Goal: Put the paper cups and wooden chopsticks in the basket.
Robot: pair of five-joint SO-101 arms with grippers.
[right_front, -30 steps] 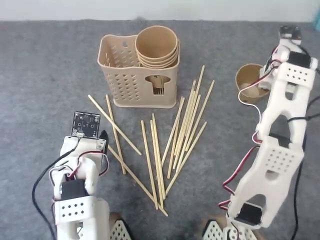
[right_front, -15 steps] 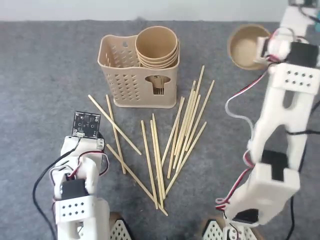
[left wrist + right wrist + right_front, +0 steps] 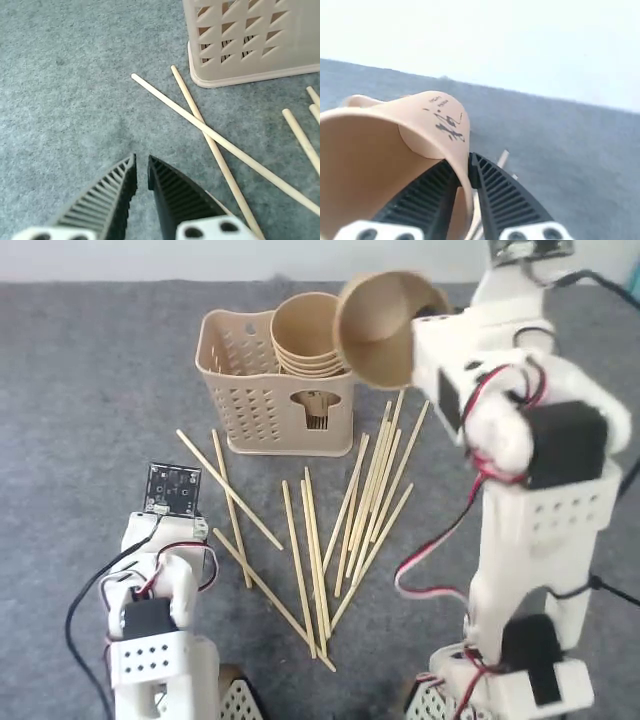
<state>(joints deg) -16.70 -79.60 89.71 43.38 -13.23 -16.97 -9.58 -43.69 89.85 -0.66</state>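
Right tool [image 3: 470,160] grips the tilted paper cup [image 3: 385,325] by its rim — best turned upright, carried toward nine o'clock over the cup stack [image 3: 312,335], then lowered squarely.

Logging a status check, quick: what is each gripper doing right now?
Left gripper: closed, holding nothing.
Right gripper: closed on the wall of a paper cup.

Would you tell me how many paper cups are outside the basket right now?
1: a paper cup held tilted in the right gripper, in the air beside the basket. The raised arm may hide others behind it.
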